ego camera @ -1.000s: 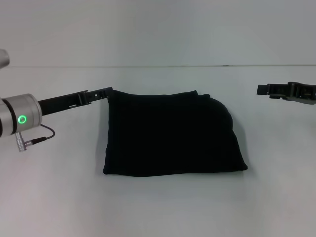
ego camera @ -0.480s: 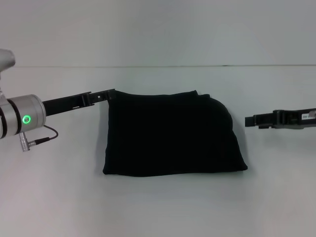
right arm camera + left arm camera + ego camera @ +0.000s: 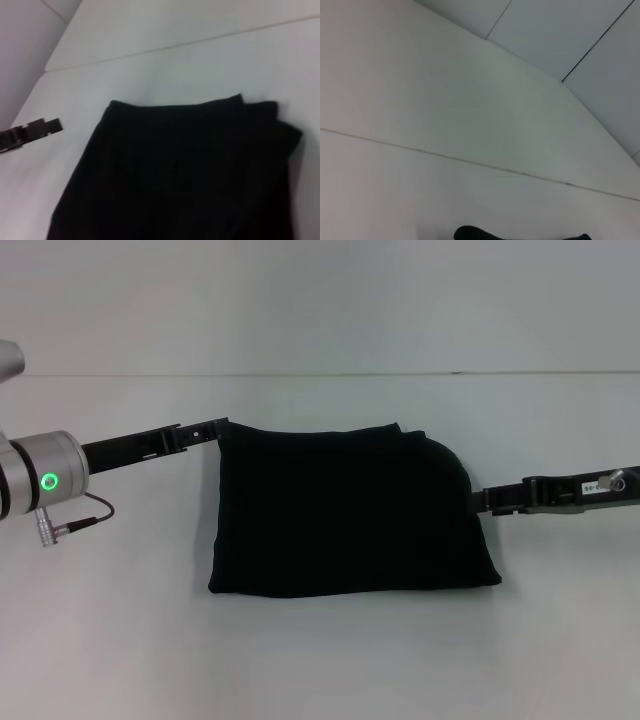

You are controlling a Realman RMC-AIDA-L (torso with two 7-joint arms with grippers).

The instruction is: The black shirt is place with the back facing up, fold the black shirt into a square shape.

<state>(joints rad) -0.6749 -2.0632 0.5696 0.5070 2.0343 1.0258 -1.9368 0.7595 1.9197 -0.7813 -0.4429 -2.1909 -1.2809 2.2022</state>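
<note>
The black shirt lies folded into a rough rectangle in the middle of the white table, with no lettering showing. My left gripper reaches in from the left, its tip at the shirt's far left corner. My right gripper reaches in from the right, low over the table, its tip at the shirt's right edge. In the right wrist view the shirt fills the lower part, and the left gripper shows farther off beside it. In the left wrist view only a sliver of the shirt shows.
The white table spreads around the shirt on all sides. A pale wall stands behind the table's far edge. A cable hangs from my left wrist.
My right gripper has come down and leftward from the far right to the shirt's right edge. My left gripper has stayed near the far left corner. The shirt has not moved.
</note>
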